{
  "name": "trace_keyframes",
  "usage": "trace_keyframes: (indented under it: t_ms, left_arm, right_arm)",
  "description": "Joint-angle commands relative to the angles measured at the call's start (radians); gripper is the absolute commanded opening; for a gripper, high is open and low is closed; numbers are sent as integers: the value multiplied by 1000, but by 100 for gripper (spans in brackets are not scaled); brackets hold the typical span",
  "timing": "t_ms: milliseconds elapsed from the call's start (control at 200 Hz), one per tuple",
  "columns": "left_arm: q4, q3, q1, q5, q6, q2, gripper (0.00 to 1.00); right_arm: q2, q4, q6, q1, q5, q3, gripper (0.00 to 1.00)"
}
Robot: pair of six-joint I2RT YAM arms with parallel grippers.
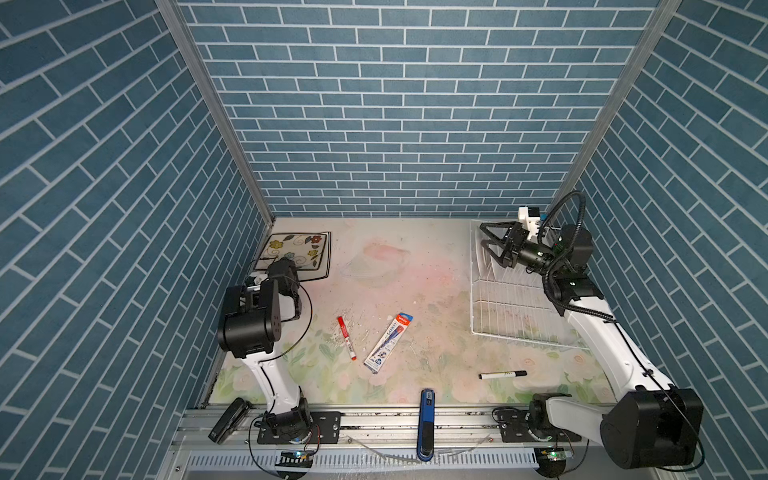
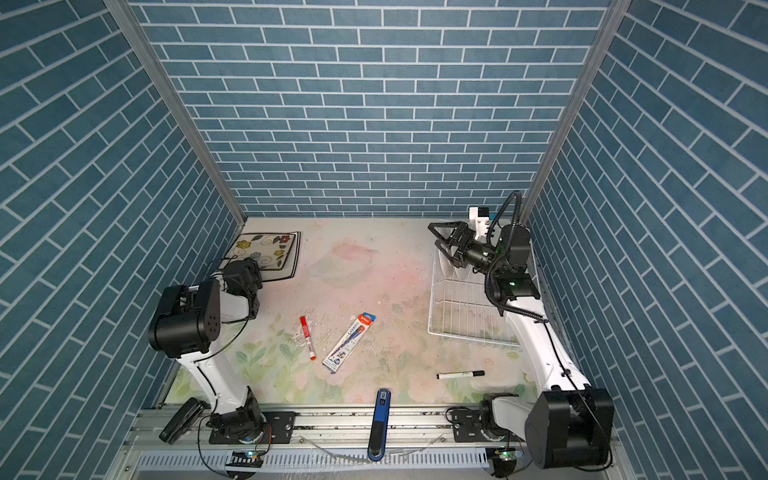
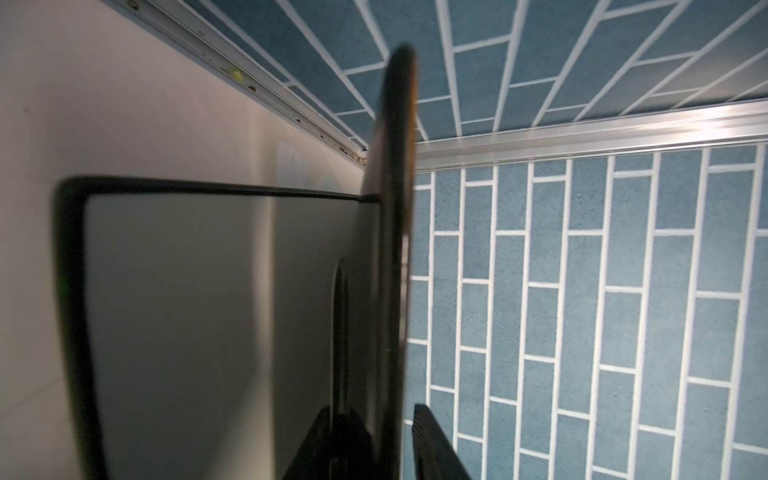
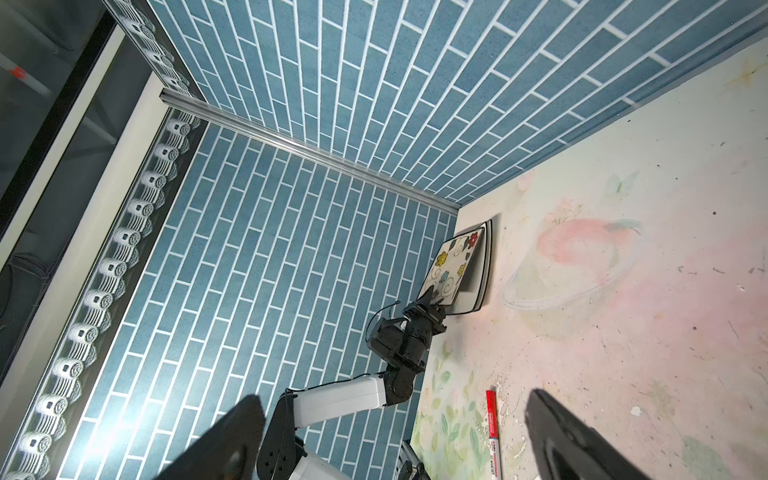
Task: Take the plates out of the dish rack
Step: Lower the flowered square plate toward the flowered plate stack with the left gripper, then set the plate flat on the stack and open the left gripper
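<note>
Two square plates lie stacked in the far left corner in both top views. The upper flowered plate (image 1: 297,248) (image 2: 266,248) (image 4: 455,266) rests tilted on a cream plate with a black rim (image 3: 199,316) (image 4: 482,274). My left gripper (image 1: 276,262) (image 4: 428,297) (image 3: 376,409) straddles the flowered plate's near edge (image 3: 395,208); its jaws are open, one finger (image 3: 424,432) standing clear of the rim. The white wire dish rack (image 1: 519,307) (image 2: 465,311) sits at the far right. My right gripper (image 1: 484,237) (image 2: 434,236) (image 4: 392,409) hovers wide open over its far end, holding nothing.
On the flowered table mat lie a red marker (image 1: 346,337) (image 4: 494,432), a pen pack (image 1: 388,343) and a black marker (image 1: 503,375). A blue stapler (image 1: 427,424) and a black case (image 1: 228,419) rest on the front rail. Blue brick walls enclose three sides.
</note>
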Motion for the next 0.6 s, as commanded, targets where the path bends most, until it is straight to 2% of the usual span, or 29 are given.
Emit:
trace_keyframes:
  t_ms: [0, 300, 595]
  left_arm:
    - [81, 40, 0, -1, 7, -39, 37]
    - [2, 33, -13, -19, 47, -91, 57]
    - [-20, 37, -16, -3, 14, -80, 63]
  right_arm:
    - [-23, 2, -36, -6, -20, 20, 99]
    - [-23, 2, -38, -6, -20, 22, 99]
    - [-36, -31, -65, -6, -22, 24, 99]
